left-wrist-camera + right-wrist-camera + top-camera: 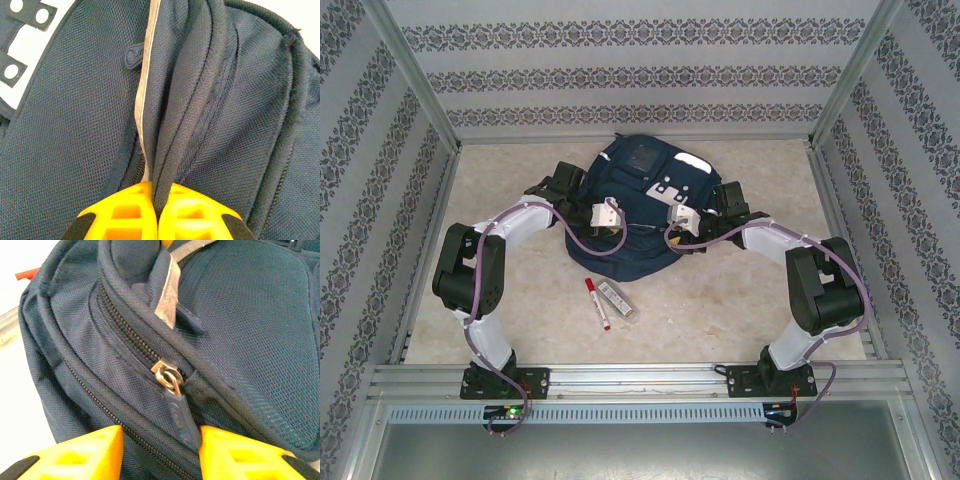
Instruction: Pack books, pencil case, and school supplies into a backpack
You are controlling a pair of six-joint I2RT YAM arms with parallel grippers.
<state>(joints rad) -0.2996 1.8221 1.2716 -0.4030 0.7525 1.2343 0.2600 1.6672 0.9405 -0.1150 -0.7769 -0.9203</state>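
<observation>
We see the backpack [642, 200] lying flat on the pale table [750, 300] at the far middle, its white reflective patches turned up, with both arms bent in over its near half. The left gripper [610, 215] sits on the bag's left side and the right gripper [678, 218] on its right. In the left wrist view the yellow fingertips of the left gripper [157, 202] are pressed together, pinching a raised fold of the backpack [75, 130] with a grey-white strip [146, 90] running along the fold's edge. A small dark rubber tab [133, 55] beside that strip bears raised letters that we cannot read. In the right wrist view the right gripper [161, 450] has its yellow fingers [80, 452] partly open, and a navy zipper pull [180, 417] hangs between them from a metal slider [167, 375] on the backpack [250, 315]. The pull's lower end lies close against the right-hand finger, though we cannot tell whether they touch. On the table just in front of the bag, apart from it, lie the marker [597, 303] with its red cap and, just beside it, the clear pencil case [616, 299], both slanted. The case's dark print is too small to read.
</observation>
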